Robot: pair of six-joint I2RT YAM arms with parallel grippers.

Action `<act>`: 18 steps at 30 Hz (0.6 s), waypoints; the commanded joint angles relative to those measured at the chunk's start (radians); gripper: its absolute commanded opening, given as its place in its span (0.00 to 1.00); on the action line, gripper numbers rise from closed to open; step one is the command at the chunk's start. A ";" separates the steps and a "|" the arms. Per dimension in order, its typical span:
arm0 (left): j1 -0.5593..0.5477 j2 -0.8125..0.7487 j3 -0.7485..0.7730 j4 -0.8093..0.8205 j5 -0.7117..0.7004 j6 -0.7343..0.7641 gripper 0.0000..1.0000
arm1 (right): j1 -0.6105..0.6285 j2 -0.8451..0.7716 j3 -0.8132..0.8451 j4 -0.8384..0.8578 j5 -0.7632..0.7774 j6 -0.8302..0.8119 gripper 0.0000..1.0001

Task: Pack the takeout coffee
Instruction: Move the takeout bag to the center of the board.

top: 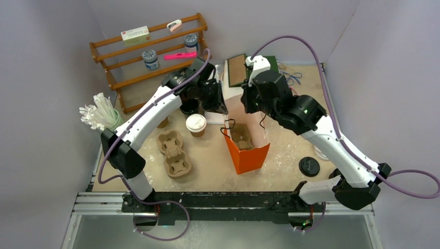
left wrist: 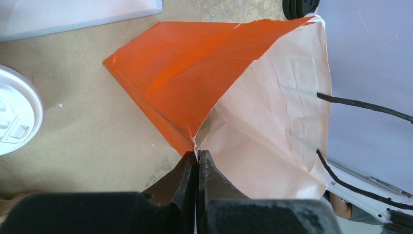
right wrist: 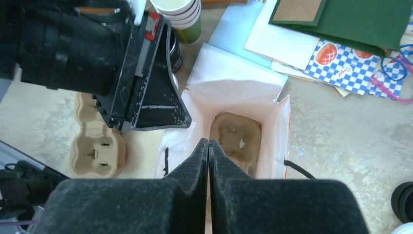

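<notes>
Where the cup (top: pixel 196 124) stands: upright on the table (top: pixel 283 155) with its white lid on, just left of the bag (top: pixel 248 158) and not touching it.
Bag: orange, upright, mouth open upward. A carrier (top: pixel 242 137) lies in the bottom, and its wells look empty.
Left gripper (left wrist: pixel 198 158): fingers pressed together on a corner of the bag's rim, with the paper nipped between them.
Right gripper (right wrist: pixel 208 143): fingers together with no gap, holding nothing, its tips over the bag's open mouth and clear of the rim.
Cup from the fingers: it lies near the left gripper, to its left and toward the arm bases. From the right gripper, the left gripper stands in the way.
Cup axis: vertical, so the brown wall below the lid is what the fingers would meet from the side.
Nearer arm: the left.
Next move, as a judgement: the left would have to let the rim go and swing down-left to the cup. It would then carry the cup over the rim and lower it into a well.
Risk: once let go, the bag's wall may slump over the mouth.
</notes>
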 commanded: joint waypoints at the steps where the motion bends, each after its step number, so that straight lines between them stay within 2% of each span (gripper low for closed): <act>1: -0.005 -0.061 -0.028 0.065 -0.009 0.022 0.00 | -0.002 0.019 0.116 -0.106 0.074 0.007 0.04; 6: -0.007 -0.142 -0.105 0.156 -0.009 0.048 0.00 | -0.004 0.020 0.256 -0.211 0.122 0.044 0.12; 8: -0.007 -0.174 -0.142 0.199 -0.001 0.060 0.00 | -0.003 0.005 0.262 -0.237 0.133 0.060 0.28; 10: -0.010 -0.197 -0.164 0.236 0.012 0.071 0.00 | -0.003 -0.005 0.251 -0.281 0.158 0.102 0.53; 11: -0.012 -0.206 -0.171 0.248 0.017 0.077 0.00 | -0.002 -0.009 0.240 -0.302 0.158 0.117 0.61; 14: -0.017 -0.222 -0.159 0.265 0.018 0.104 0.00 | -0.003 -0.013 0.202 -0.387 0.146 0.166 0.76; 18: -0.029 -0.232 -0.162 0.287 0.027 0.109 0.00 | -0.003 -0.041 0.116 -0.408 0.038 0.170 0.83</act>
